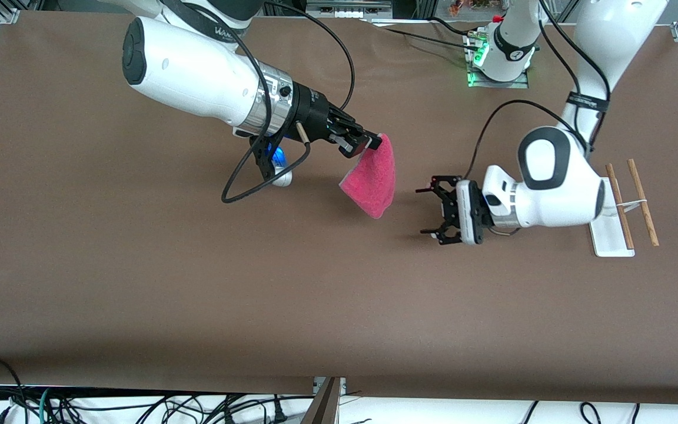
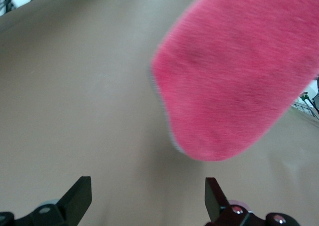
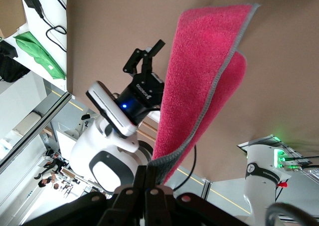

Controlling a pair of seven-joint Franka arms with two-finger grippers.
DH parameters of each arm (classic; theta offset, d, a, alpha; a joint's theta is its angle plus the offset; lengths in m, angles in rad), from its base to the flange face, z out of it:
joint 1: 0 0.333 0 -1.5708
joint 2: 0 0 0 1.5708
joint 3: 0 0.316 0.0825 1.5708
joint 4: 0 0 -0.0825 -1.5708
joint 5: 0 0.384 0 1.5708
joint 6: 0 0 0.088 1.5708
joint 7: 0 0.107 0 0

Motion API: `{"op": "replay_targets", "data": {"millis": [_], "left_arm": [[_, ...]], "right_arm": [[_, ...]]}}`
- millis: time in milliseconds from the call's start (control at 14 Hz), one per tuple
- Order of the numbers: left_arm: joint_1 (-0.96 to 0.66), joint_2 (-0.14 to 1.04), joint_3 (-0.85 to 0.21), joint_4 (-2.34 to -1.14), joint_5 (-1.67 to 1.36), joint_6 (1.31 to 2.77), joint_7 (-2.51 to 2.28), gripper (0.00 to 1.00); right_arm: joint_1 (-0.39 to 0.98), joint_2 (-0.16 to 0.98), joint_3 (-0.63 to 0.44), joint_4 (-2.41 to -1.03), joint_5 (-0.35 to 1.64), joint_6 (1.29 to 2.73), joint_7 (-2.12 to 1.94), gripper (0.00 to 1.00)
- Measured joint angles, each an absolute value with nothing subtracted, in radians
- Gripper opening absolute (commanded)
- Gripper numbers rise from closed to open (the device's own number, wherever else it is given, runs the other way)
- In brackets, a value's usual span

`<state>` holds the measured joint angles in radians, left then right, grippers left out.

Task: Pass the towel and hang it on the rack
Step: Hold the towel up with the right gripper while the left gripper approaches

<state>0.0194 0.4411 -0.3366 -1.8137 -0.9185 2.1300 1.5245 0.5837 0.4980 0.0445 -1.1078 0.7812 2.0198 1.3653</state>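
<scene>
Right gripper (image 1: 372,141) up over middle of tabletop (image 1: 198,294), jaws clamped on corner of towel (image 1: 371,179); towel hangs folded, clear of tabletop. Left gripper (image 1: 430,212) low over tabletop, just beside towel toward left arm's end, jaws wide open, pointing at towel, holding nothing; fingertips (image 2: 79,193) apart from cloth. Rack (image 1: 612,235) on tabletop at left arm's end, bare.
</scene>
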Motion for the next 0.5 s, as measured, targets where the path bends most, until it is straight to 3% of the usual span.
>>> {"op": "replay_targets", "data": {"millis": [214, 499], "left_arm": [[0.014, 0.400, -0.424, -1.855, -0.926, 2.270, 1.535, 1.00], [0.011, 0.389, -0.433, -1.878, -0.926, 2.356, 1.611, 1.00]], "right_arm": [[0.584, 0.499, 0.044, -1.108, 0.781, 2.020, 1.365, 0.00], [0.584, 0.499, 0.044, -1.108, 0.781, 2.021, 1.365, 0.00]]}}
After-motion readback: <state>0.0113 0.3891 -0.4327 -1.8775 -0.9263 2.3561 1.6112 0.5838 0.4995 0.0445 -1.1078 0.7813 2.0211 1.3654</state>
